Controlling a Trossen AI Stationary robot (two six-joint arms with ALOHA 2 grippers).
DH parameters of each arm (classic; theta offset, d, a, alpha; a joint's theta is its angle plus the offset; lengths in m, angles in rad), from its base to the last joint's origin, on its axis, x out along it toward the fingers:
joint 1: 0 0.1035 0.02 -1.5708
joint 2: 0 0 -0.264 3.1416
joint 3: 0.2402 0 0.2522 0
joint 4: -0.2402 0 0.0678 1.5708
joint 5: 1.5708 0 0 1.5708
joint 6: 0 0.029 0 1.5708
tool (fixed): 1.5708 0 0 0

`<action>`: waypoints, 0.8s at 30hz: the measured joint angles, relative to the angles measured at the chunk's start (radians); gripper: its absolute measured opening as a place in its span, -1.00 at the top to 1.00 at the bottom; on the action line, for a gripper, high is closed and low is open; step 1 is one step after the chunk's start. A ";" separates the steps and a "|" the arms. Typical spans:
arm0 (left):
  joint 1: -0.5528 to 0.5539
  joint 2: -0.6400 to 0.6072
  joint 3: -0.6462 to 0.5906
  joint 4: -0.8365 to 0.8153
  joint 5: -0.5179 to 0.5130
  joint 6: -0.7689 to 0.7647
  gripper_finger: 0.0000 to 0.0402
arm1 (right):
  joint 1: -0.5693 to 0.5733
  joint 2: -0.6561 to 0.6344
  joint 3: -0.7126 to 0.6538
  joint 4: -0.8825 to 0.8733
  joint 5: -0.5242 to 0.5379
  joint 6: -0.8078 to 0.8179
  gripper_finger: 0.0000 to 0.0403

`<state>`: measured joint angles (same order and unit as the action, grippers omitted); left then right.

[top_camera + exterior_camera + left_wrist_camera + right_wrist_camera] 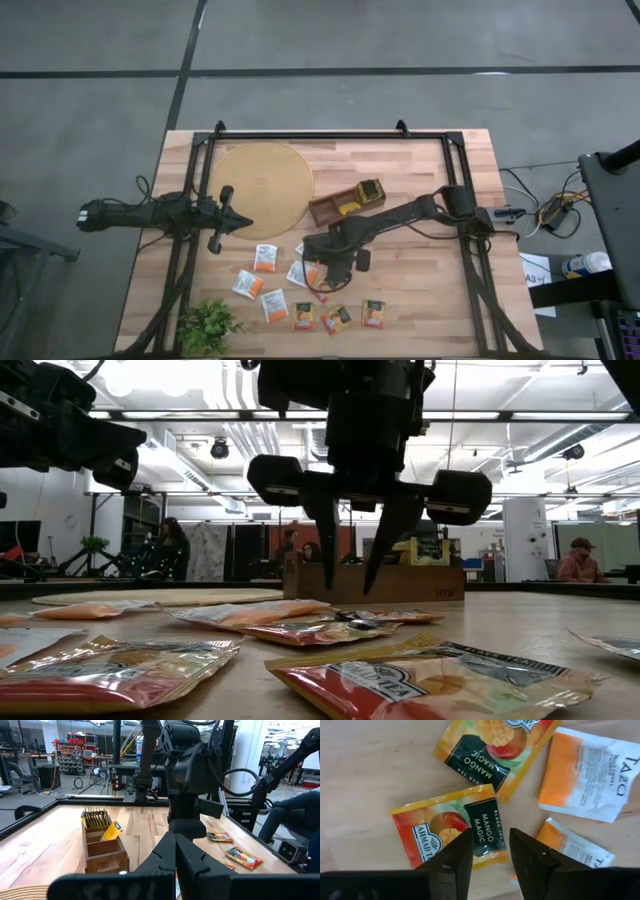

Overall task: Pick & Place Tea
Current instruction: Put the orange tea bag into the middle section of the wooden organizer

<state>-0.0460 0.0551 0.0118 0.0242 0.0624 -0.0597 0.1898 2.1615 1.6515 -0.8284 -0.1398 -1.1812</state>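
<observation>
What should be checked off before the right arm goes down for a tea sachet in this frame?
1. Right gripper open: ok, fingers apart.
2. Target under it: ok, a Mango Magic sachet lies between the fingers in the wrist view.
3. Contact with the sachet: cannot tell; in the low view the fingertips hang above the table.
4. Neighbours clear: not ok, a white and orange sachet and a second mango sachet lie close by.
5. Wooden tray has room: ok, an empty compartment shows.
6. Left gripper out of the way: ok, shut, over the round mat.
</observation>
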 joint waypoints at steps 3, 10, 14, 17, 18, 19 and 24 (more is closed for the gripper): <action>0.000 0.000 0.000 0.000 0.000 0.000 1.00 | 0.000 0.001 0.006 0.008 0.000 0.000 0.39; 0.000 0.000 0.000 0.000 0.000 0.000 1.00 | 0.000 0.001 0.009 0.030 0.000 0.000 0.40; 0.000 0.000 0.000 0.000 0.000 0.000 1.00 | -0.001 0.001 0.007 0.044 0.001 0.001 0.40; 0.000 0.000 0.000 0.000 0.000 0.000 1.00 | -0.003 0.020 0.006 0.049 0.003 0.006 0.40; 0.000 0.000 0.000 0.000 0.000 0.000 1.00 | -0.003 0.030 0.005 0.049 0.006 0.011 0.40; 0.000 0.000 0.000 0.000 0.000 0.000 1.00 | -0.003 0.037 0.004 0.050 0.008 0.016 0.40; -0.001 0.000 0.000 0.000 0.000 0.000 1.00 | -0.003 0.046 0.003 0.050 0.009 0.022 0.40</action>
<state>-0.0471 0.0551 0.0117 0.0242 0.0624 -0.0597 0.1867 2.2070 1.6549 -0.7788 -0.1307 -1.1587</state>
